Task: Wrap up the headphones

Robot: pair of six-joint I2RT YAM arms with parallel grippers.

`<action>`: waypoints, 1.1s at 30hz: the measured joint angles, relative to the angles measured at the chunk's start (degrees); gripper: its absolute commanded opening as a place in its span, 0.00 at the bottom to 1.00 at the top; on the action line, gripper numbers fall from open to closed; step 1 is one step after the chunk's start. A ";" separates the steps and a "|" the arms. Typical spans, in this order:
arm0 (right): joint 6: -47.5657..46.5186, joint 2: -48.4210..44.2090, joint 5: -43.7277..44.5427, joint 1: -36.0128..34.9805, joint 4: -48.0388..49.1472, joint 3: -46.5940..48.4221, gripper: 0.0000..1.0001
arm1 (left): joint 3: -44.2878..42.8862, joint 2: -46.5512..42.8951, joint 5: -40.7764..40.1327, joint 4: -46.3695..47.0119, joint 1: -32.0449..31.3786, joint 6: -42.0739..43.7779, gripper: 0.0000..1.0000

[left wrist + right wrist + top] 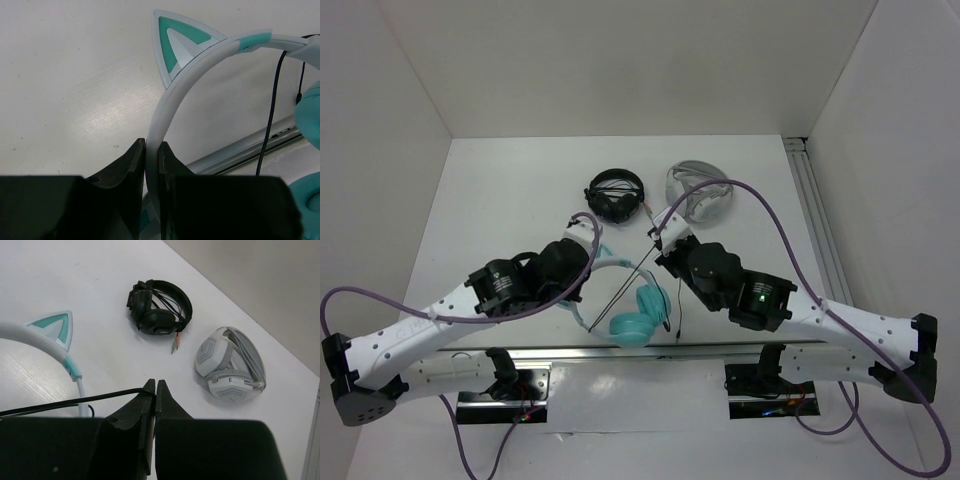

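White table [500,190], plain white walls [620,60] on three sides, metal rail [620,352] along the near edge; left end effector [152,146] clamped narrow on the pale headband [186,82] of the headphones [638,318], cat ear [177,42] just above the grip; headphones sit centre-near between both arms, teal cups by the rail; right end effector [155,384] pinched fully together on the thin black cable [60,405]; black headphones [159,306] and white-grey headphones [230,362] lie beyond, untouched.
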State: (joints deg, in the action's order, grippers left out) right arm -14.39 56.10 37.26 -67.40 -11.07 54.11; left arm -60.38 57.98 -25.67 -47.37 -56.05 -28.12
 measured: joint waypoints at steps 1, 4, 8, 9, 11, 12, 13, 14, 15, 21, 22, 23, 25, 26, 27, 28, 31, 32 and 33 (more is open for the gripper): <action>0.13 0.33 -1.92 1.18 0.33 -0.28 0.00 | -0.35 -0.46 0.04 -0.33 0.00 0.68 0.00; 0.57 0.63 -7.87 4.74 1.38 -1.18 0.00 | -1.57 -1.27 0.09 -1.07 -0.22 2.23 0.00; 1.79 0.63 -17.49 10.67 3.30 -2.78 0.00 | -3.72 -2.25 0.42 -1.27 -0.31 3.93 0.00; 2.19 0.59 -19.43 11.78 4.02 -3.28 0.00 | -4.31 -2.54 0.57 -1.27 -0.31 4.26 0.00; 3.28 0.59 -23.78 14.16 5.53 -4.52 0.00 | -5.79 -3.28 1.18 -1.49 -0.31 4.87 0.00; 3.91 0.59 -25.79 15.17 5.95 -4.94 0.00 | -6.64 -3.69 1.60 -1.64 -0.31 5.33 0.00; 4.42 0.68 -27.39 15.85 6.05 -5.05 0.00 | -7.56 -4.07 1.92 -1.84 -0.33 5.57 0.00; 4.92 0.85 -29.03 16.46 6.45 -5.05 0.00 | -8.50 -4.28 2.10 -2.16 -0.35 5.66 0.00; 5.51 1.20 -30.58 16.98 7.34 -5.05 0.00 | -9.66 -4.44 2.25 -2.78 -0.35 5.73 0.00; 8.59 2.64 -36.28 17.68 14.19 -6.97 0.02 | -14.95 -4.63 3.13 -6.27 -0.35 5.75 0.00; 9.16 2.67 -37.20 17.68 15.47 -7.67 0.04 | -15.52 -4.59 3.48 -6.82 -0.37 5.73 0.00; 9.99 2.86 -38.29 17.68 17.00 -8.33 0.06 | -16.17 -4.57 3.72 -7.39 -0.37 5.70 0.00; 11.50 3.52 -40.41 17.73 19.82 -9.46 0.16 | -17.27 -4.55 4.07 -8.31 -0.35 5.66 0.00; 12.57 4.02 -41.57 17.79 21.33 -10.03 0.25 | -17.84 -4.48 4.17 -8.72 -0.37 5.66 0.00; 13.64 4.52 -42.42 17.79 22.99 -10.60 0.37 | -18.49 -4.37 4.39 -9.07 -0.37 5.64 0.00; 15.15 5.20 -43.12 17.79 25.14 -11.39 0.40 | -19.17 -4.20 4.94 -9.51 -0.37 5.62 0.00; 17.79 7.21 -43.85 16.79 32.00 -14.49 0.47 | -20.98 -3.74 6.01 -10.12 -0.57 5.42 0.00; 18.47 8.20 -43.98 16.20 34.03 -15.32 0.49 | -21.42 -3.65 6.03 -10.16 -0.63 5.33 0.00; 19.30 9.38 -44.06 15.74 35.95 -15.96 0.49 | -21.88 -3.43 6.01 -10.25 -0.70 5.20 0.00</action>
State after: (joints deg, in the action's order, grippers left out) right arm 4.91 65.47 -6.81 -51.66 24.88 38.15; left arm -82.26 54.54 -19.66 -57.63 -56.75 -22.92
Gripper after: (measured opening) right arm 0.483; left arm 0.255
